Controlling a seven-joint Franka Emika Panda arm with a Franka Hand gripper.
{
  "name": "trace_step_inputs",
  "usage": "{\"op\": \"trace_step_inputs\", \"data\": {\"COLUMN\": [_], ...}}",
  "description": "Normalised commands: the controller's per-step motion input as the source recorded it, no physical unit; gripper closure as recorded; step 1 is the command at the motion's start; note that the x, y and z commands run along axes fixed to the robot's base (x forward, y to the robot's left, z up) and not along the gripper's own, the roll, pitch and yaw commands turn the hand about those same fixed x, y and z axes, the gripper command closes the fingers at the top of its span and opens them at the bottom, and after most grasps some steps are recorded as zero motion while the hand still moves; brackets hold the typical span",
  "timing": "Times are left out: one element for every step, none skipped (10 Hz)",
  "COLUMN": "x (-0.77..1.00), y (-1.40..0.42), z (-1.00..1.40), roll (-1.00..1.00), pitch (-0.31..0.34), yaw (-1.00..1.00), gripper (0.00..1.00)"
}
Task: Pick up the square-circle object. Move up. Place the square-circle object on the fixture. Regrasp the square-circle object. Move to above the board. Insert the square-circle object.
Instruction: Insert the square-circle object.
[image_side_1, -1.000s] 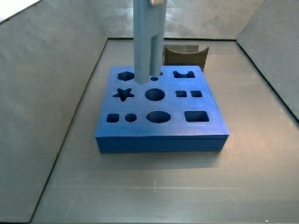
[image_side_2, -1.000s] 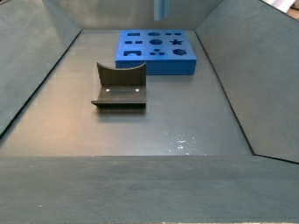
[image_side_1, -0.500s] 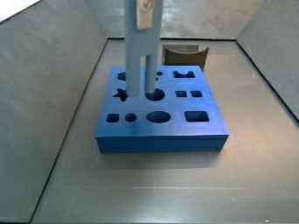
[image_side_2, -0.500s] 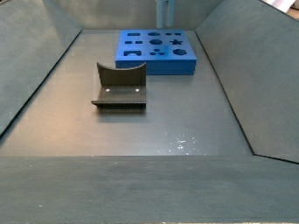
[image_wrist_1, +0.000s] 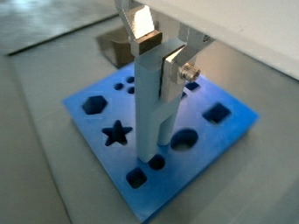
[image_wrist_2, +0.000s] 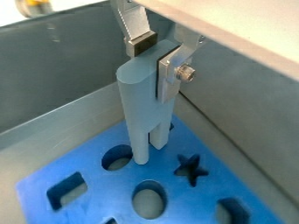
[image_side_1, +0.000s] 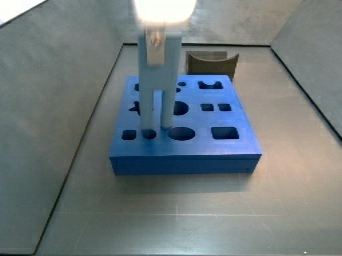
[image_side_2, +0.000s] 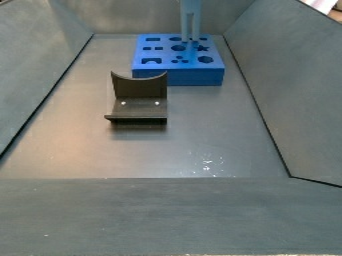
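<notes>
Beneath my jaws lies the board (image_side_1: 185, 125), a broad blue slab of dark cut-outs, flat on the grey floor; in a side view its position matches the earlier frames. Beyond it, well apart from me, the dark fixture (image_side_2: 136, 98) stands bare, unchanged too. What differs is my height and place: a second ago I held the square-circle object (image_wrist_1: 158, 105) over the board's middle rows, and now I have come lower and toward the nearer rows in a side view. My gripper (image_wrist_2: 156, 52) is clenched on the peg's upper end, one silver finger (image_wrist_1: 142, 24) pressed flat to each side, and the peg hangs upright below me. In a wrist view its lower tip (image_wrist_2: 142, 157) sits just beside a round hole; whether it has entered any hole I cannot tell.
</notes>
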Motion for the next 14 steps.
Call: {"op": "trace_step_inputs", "data": {"x": [0.0, -0.3, -0.29, -0.31, -0.62, -0.48, -0.18, -0.2, -0.14, -0.01, 0.0, 0.0, 0.0, -0.01], "y": [-0.19, -0.24, -0.03, 0.01, 0.05, 0.0, -0.02, -0.09, -0.12, -0.12, -0.13, -0.03, 0.0, 0.13], "z": [-0.09, 0.0, 0.0, -0.21, -0.23, -0.25, -0.23, -0.14, -0.08, -0.05, -0.03, -0.07, -0.26, -0.44], "roll": [0.02, 0.0, 0.0, 0.0, 0.0, 0.02, 0.0, 0.0, -0.03, -0.05, -0.04, -0.04, -0.13, -0.31], "pitch": [0.0, -0.001, -0.013, 0.0, -0.047, -0.047, -0.051, -0.081, -0.133, -0.151, -0.181, -0.14, -0.1, -0.003], "yaw": [-0.88, -0.63, -0.28, -0.03, 0.29, 0.29, 0.05, 0.03, 0.02, 0.04, 0.11, 0.31, 0.52, 0.49], "gripper": [1.0, 1.0, 1.0, 1.0, 1.0, 1.0, 1.0, 1.0, 1.0, 1.0, 1.0, 1.0, 1.0, 1.0]}}
